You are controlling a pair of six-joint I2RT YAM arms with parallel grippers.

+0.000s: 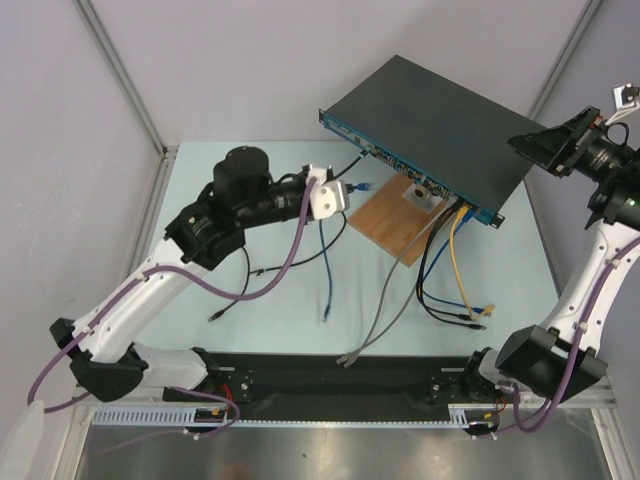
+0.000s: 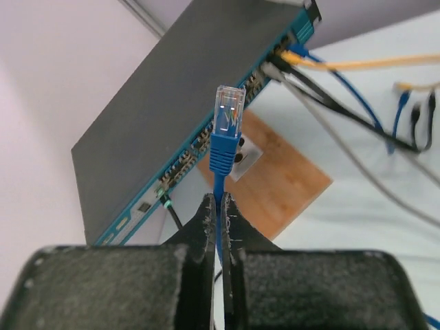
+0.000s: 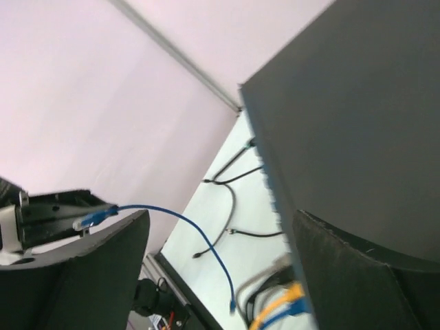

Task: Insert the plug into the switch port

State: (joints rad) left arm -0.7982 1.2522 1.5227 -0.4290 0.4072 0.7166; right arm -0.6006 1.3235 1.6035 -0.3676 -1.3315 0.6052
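The switch is a flat black box with a blue front face, propped at an angle at the back of the table. It also shows in the left wrist view and the right wrist view. My left gripper is shut on the blue cable just behind its clear-tipped plug. The plug points at the row of sockets, a short gap away. My right gripper is open and empty, held over the switch's right end, its fingers wide apart.
A brown wooden board lies under the switch's front. Yellow, black and grey cables are plugged into the right sockets and trail toward the near edge. The held blue cable hangs down to the table. A loose black cable lies at the left.
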